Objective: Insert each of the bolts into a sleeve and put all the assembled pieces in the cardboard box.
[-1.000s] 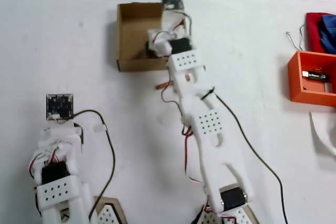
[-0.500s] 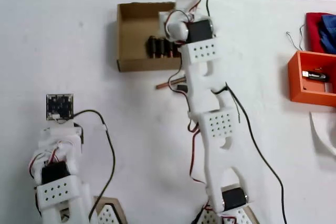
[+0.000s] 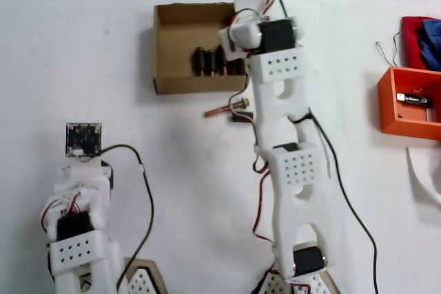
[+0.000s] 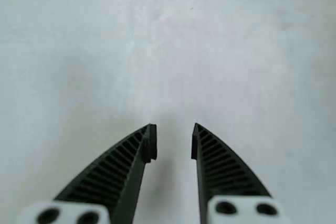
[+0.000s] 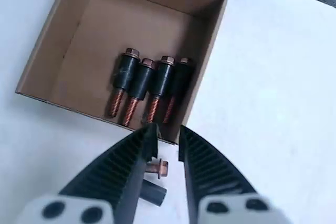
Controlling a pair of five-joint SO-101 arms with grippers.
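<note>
Nothing here can be read: no word, number or sign. The nearest thing to print is a pale label patch on the small black oblong object, which lies in the open orange plastic tray out at three o'clock on the table. It is too small to make out.
</note>
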